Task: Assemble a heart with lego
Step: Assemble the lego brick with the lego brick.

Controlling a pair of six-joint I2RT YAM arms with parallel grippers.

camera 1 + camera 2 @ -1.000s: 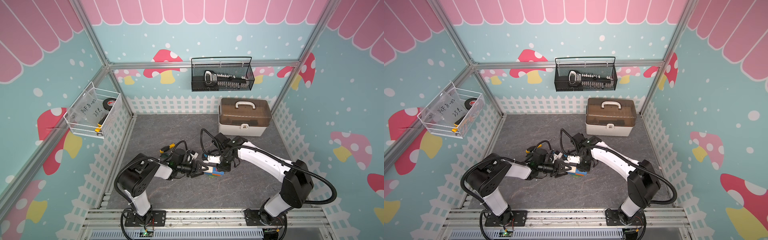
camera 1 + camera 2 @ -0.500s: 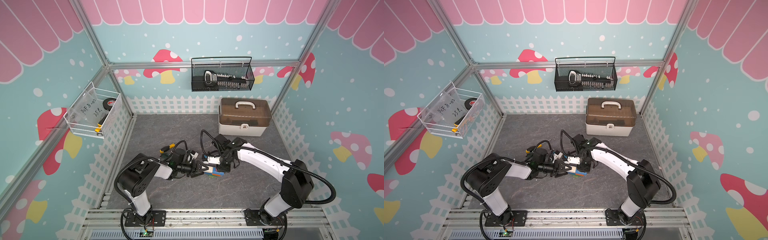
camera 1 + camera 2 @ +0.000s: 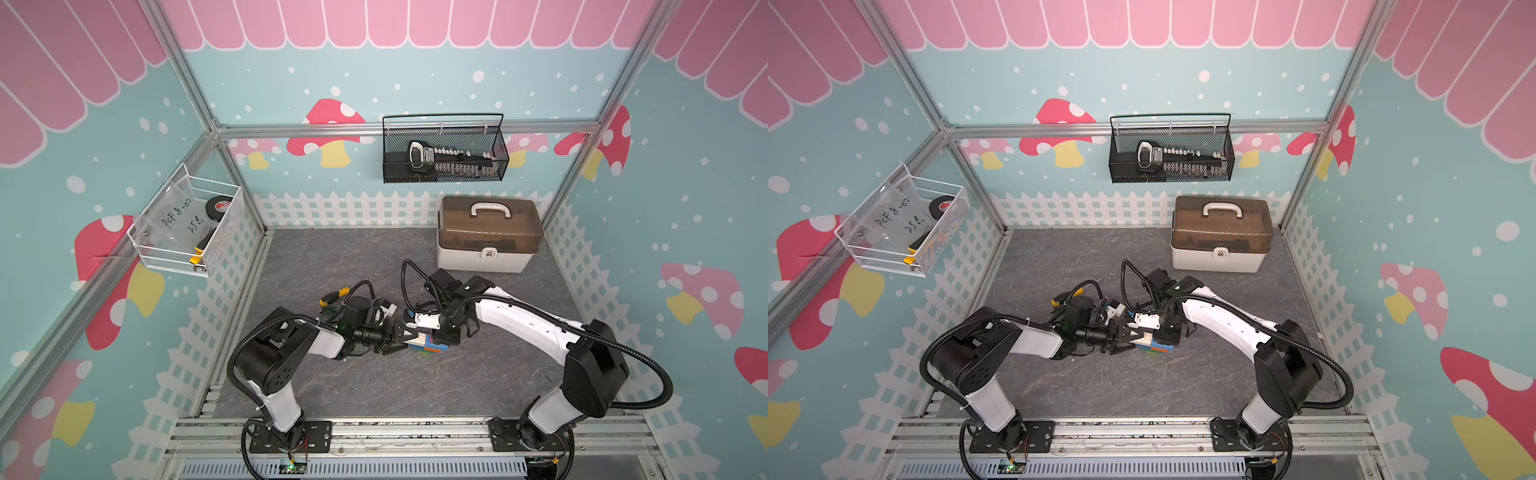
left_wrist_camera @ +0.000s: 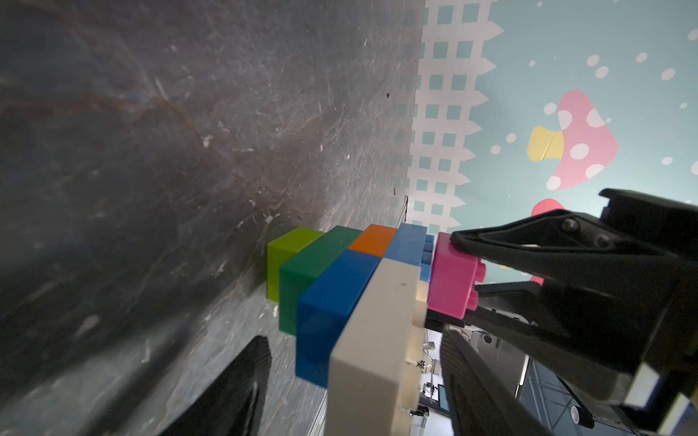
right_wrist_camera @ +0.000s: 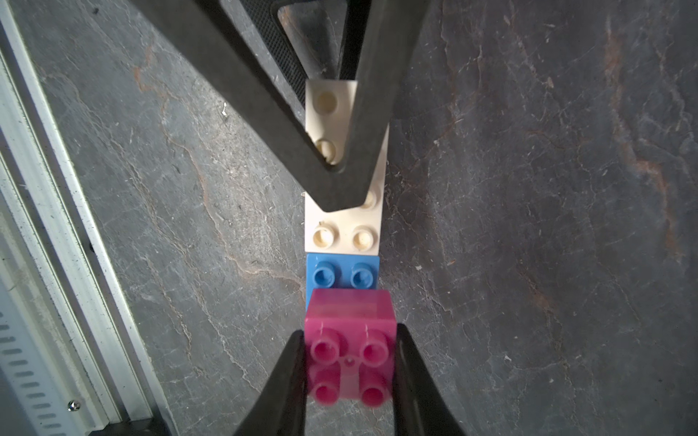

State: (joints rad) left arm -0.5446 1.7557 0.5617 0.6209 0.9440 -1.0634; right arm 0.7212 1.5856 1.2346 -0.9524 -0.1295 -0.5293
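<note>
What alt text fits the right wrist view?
The right jaws clamp a pink brick over a blue brick, next to a white brick, with grey tabletop all around. One black left jaw crosses over the white brick.

The two arms meet near the middle of the grey bench [image 3: 374, 386]. The left hand [image 3: 408, 340] lies low and level, its black fingers spread to either side of one end of the heart [image 3: 430, 347], a small stack of white, blue and green bricks. The right hand [image 3: 446, 337] points down on the stack's other end, fingertips hidden. A yellow-handled screwdriver [image 3: 332, 296] lies just behind the left arm. A brown-lidded toolbox [image 3: 488, 237] stands at the back, well apart, below a black mesh basket [image 3: 444, 166] on the wall.
</note>
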